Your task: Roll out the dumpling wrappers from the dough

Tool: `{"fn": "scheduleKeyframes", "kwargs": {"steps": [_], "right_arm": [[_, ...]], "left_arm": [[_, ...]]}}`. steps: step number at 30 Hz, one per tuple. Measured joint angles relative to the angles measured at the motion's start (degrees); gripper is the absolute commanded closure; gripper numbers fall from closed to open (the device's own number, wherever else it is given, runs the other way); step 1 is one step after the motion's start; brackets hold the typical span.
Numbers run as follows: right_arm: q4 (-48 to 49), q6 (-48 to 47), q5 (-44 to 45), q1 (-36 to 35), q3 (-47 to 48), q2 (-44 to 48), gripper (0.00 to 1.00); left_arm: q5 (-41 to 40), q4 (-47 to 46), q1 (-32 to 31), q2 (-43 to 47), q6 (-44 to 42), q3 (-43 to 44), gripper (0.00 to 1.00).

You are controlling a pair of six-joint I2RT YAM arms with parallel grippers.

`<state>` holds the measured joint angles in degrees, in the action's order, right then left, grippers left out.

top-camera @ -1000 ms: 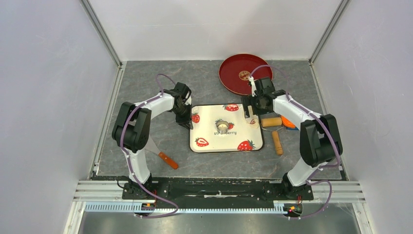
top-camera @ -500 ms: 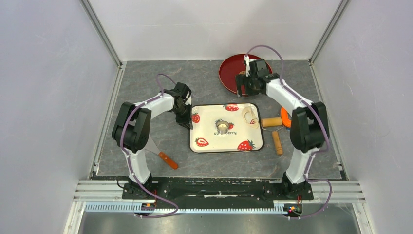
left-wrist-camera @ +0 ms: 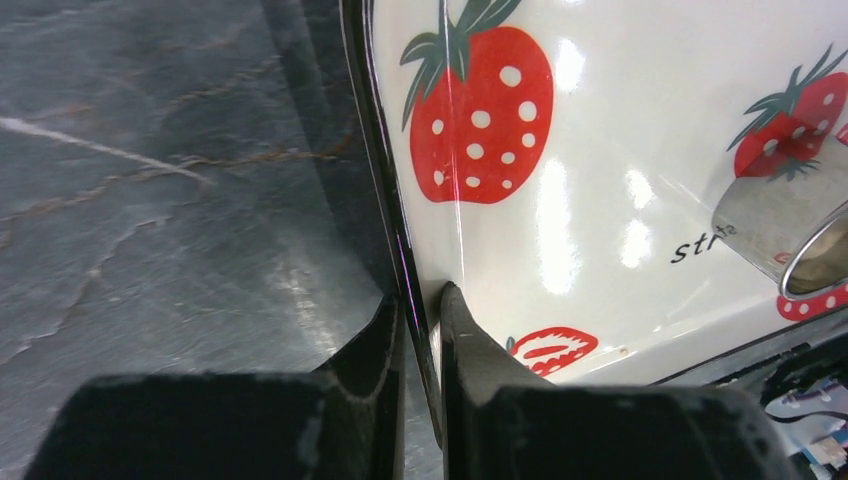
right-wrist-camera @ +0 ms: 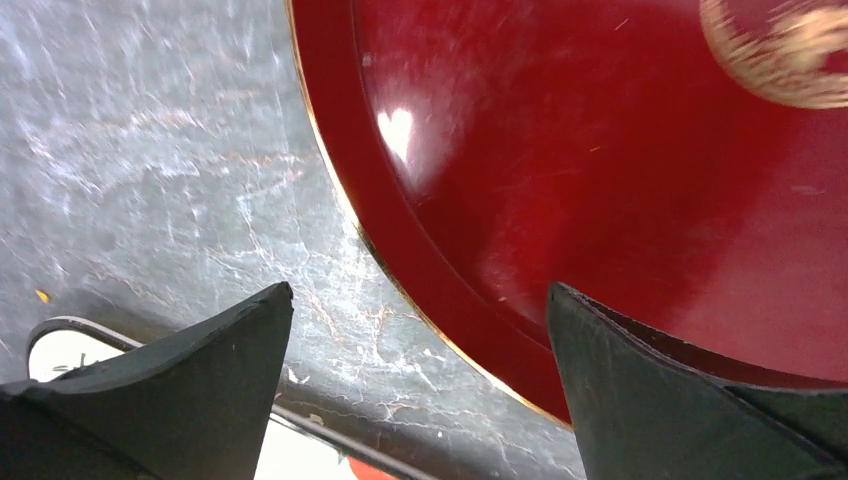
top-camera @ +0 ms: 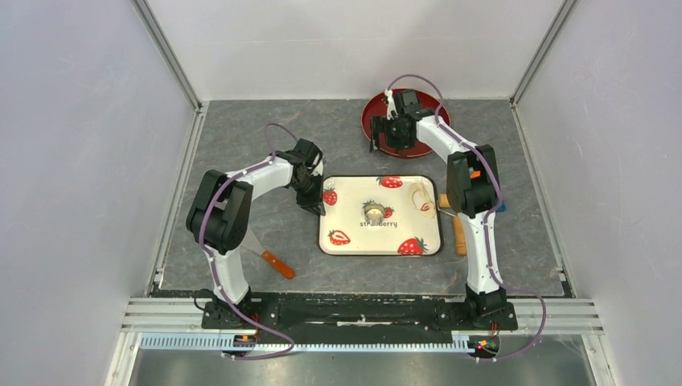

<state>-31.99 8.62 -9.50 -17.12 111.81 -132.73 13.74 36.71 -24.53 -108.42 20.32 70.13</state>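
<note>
**Tray**: strawberry print, centre of the counter. It carries a ring cutter near its middle. A thin pale ring of leftover dough lies at the tray's 3 o'clock edge.

**Left end effector**: nearly closed, pinching the tray's rim at 9 o'clock, one finger outside and one inside. Purpose is likely to steady or shift the tray.

**Right end effector**: jaws wide, holding nothing, hovering over the 7 to 8 o'clock rim of the plate.

**Plate**: red, at the tray's 12 to 1 o'clock. It is probably the drop-off for finished wrappers; none shows on its visible part.

**Rolling pin**: at the tray's 3 o'clock, partly behind the right arm, idle.

**Scraper**: at the tray's 8 o'clock, idle.
</note>
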Motion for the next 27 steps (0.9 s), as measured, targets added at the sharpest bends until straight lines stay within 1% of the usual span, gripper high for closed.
{"fn": "scheduleKeyframes", "kwargs": {"steps": [2, 8, 12, 15, 21, 27], "right_arm": [[-1.18, 0.22, -2.47, -0.02, 0.0, -1.97, 0.02], [-0.63, -0.37, -8.94, -0.37, -1.27, -1.6, 0.02], [1.01, -1.11, -11.63, -0.55, -6.05, 1.09, 0.02], [1.6, -1.77, -13.64, -1.11, -11.98, 4.74, 0.02], [0.94, -2.97, -15.65, -3.39, -20.39, 10.38, 0.02], [0.46, -3.65, -15.5, -4.57, -21.79, 11.5, 0.02]], "left_arm": [[0.94, -0.76, -0.79, 0.0, 0.52, -0.31, 0.98], [2.99, -2.6, -1.86, 0.04, 3.06, -1.38, 0.98], [3.43, -3.72, -1.77, 0.5, 5.01, -2.43, 0.98], [4.83, -5.33, -1.79, 0.92, 7.34, -3.78, 0.98], [5.27, -7.41, -1.81, 1.97, 9.88, -5.68, 0.98], [5.35, -7.45, -2.12, 2.03, 9.9, -5.73, 0.98]]}}
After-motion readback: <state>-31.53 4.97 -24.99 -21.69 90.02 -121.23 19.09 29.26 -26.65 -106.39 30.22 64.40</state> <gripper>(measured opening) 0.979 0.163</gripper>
